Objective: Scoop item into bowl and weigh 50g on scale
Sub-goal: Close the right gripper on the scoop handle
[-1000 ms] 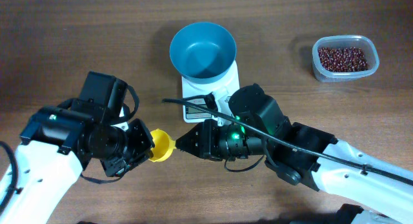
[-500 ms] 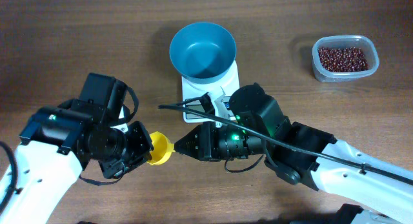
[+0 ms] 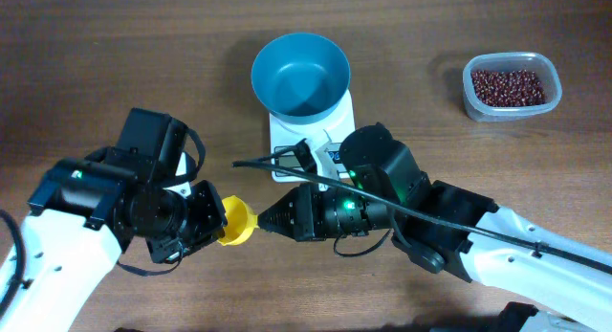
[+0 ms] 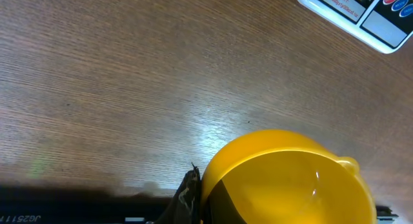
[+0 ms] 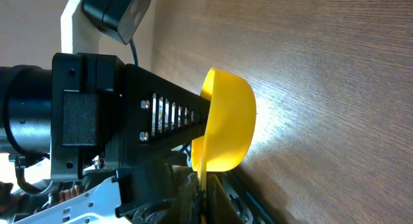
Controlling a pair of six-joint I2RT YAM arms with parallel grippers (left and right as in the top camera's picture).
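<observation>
The blue bowl (image 3: 299,74) stands empty on the white scale (image 3: 283,141), whose corner and buttons also show in the left wrist view (image 4: 361,11). The beans (image 3: 509,86) lie in a clear tub at the far right. A yellow scoop (image 3: 239,220) hangs between both arms well above the table, empty. My left gripper (image 3: 220,223) pinches the scoop's cup wall (image 4: 290,179). My right gripper (image 3: 262,222) is closed on the scoop's thin handle (image 5: 201,185), with the cup (image 5: 226,127) beyond its fingertips.
The clear tub (image 3: 469,104) sits at the back right, well away from both arms. A black cable (image 3: 287,158) runs across the scale's display. The right arm's body covers the table to the right of the scoop.
The scoop and both gripper tips have shifted slightly towards the table's front. The bowl, scale and tub have not moved.
</observation>
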